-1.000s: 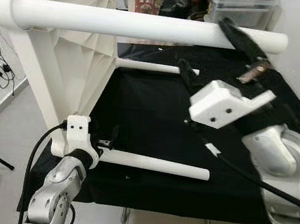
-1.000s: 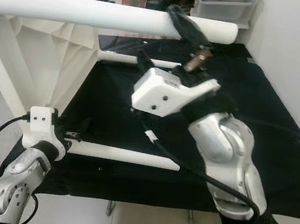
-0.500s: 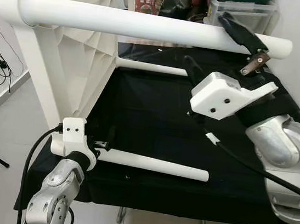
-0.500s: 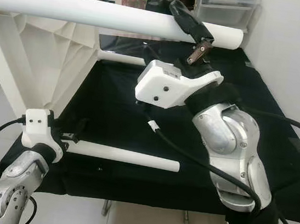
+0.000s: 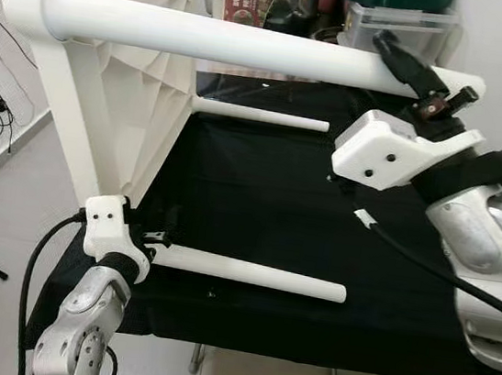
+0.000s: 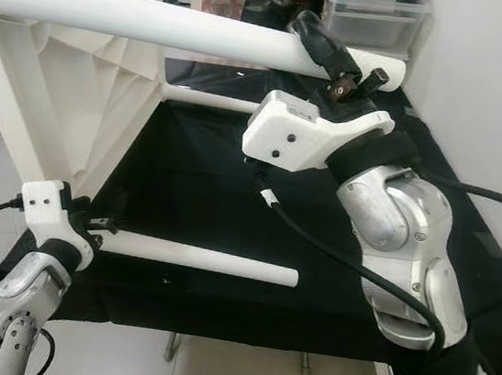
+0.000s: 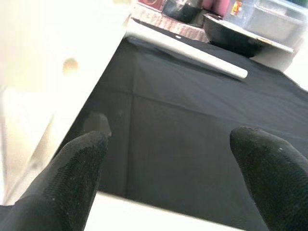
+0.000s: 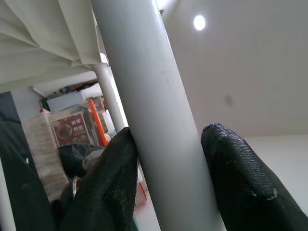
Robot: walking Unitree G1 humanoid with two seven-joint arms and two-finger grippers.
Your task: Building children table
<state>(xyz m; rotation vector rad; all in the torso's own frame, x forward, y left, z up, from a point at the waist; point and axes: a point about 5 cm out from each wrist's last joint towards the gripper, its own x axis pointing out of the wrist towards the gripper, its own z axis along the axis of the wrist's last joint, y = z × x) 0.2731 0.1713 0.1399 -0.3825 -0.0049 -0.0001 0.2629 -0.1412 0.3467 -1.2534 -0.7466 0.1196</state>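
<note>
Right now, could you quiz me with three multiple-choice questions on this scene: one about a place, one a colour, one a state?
1. Where is the right end effector?
A. on the top leg
B. on the cloth
C. on the floor

2. What colour is the cloth?
A. red
B. black
C. green

3. How are the left end effector's fingers?
A. pressed together
B. apart
C. clamped on a cup

Answers: 1 A, its fingers straddle the leg's far end. 2 B, black shows under the table. 3 B, a wide gap shows in the left wrist view.
</note>
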